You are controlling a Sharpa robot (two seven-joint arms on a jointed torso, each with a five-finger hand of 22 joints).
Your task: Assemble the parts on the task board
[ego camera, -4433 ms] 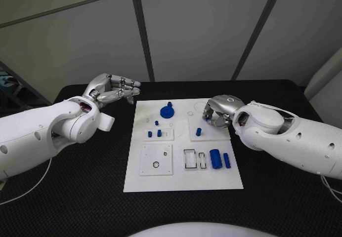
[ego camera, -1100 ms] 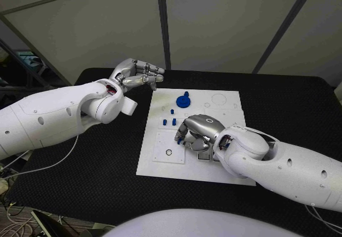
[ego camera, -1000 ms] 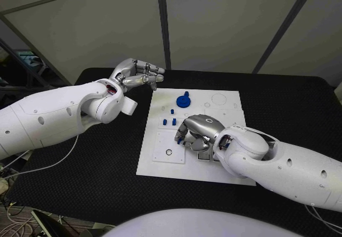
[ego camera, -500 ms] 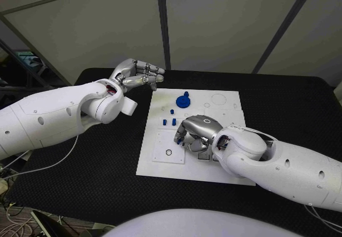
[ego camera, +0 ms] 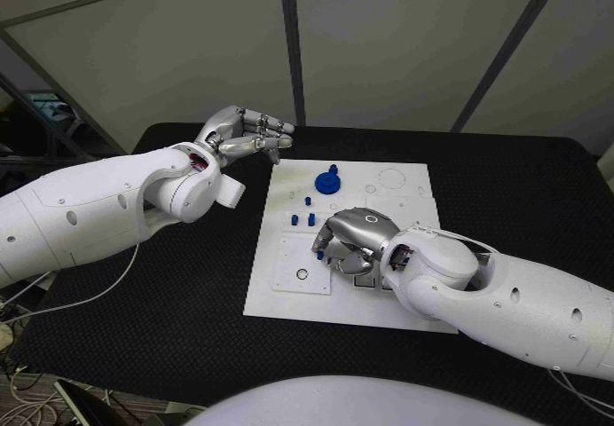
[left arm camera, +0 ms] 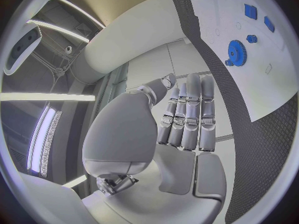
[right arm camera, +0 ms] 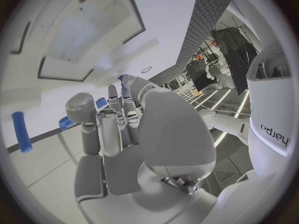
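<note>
R hand is down over the middle of the task board, fingers curled onto the surface by the small blue pegs near the board's left edge. R wrist cam shows fingers bunched over a couple of blue bits, but can't tell if you've actually pinched one or are just touching, so don't assume a grip. A loose blue cylinder lies on the board just beside that hand, not held. L hand is parked off the board past its far-left corner, above the table, fingers curled in, holding nothing; L wrist cam confirms nothing in the palm. Blue gear stands near the board's far edge, and the small pegs stand btwn it and the R hand, all untouched. My read: you're just releasing a small peg in the plate's hole, task early, most slots still open. Tips: open slowly and confirm the part stays in the hole before moving off. Lift straight up, since the neighbouring pegs are close and a sideways drag would prob knock them. Keep wrist low so the head cam isn't fully blocked by the arm. If the board slides, bring L hand in to press down on the near-left corner. Square recess plate sits right beside your fingers, so don't snag its edge.
</note>
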